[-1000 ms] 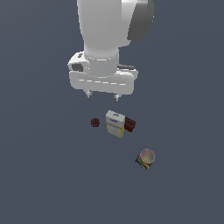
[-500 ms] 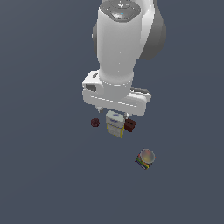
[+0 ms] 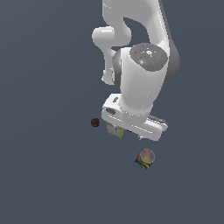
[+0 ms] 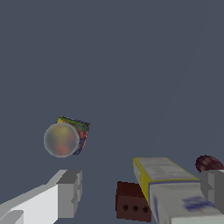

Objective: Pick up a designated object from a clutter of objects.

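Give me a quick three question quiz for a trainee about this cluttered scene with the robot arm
1. True or false: the gripper is shut on the multicoloured piece.
2. Which item lies between the fingers in the wrist view? A) white-and-yellow box B) tiny dark red piece
3. Fill in: the dark red-brown block touches the ____ box.

Key: 1 false; 2 A; 3 white-and-yellow.

The exterior view looks steeply down from afar; the wrist view sits close, both sharing the multicoloured piece (image 3: 145, 158) (image 4: 66, 137).
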Robot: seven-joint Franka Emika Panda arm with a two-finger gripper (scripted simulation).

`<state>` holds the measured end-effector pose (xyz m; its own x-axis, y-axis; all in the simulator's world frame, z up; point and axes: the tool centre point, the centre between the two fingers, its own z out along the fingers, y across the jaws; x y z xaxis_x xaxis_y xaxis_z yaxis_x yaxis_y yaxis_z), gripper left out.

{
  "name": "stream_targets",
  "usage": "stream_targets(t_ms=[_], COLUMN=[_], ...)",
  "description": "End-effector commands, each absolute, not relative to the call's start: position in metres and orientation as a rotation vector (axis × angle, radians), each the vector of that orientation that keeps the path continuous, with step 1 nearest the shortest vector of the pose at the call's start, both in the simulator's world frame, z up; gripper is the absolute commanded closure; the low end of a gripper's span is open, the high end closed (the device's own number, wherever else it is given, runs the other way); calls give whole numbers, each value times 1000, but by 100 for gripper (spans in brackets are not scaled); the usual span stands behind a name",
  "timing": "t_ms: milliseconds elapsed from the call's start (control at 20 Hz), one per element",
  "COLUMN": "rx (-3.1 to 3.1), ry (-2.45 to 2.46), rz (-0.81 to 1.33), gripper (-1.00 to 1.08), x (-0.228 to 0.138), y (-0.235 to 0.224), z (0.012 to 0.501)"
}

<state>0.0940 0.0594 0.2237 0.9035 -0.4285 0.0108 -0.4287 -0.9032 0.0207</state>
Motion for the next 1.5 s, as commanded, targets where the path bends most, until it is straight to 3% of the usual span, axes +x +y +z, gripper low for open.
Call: stream_targets(t_ms=[0,750,1450], rx=[3029,2943,2926], ry=[-756,-1090,-1142], rz=[10,3,-1], gripper=[-92,-92,-92], x=[104,135,138], y=[74,148,160], z=[208,124,102])
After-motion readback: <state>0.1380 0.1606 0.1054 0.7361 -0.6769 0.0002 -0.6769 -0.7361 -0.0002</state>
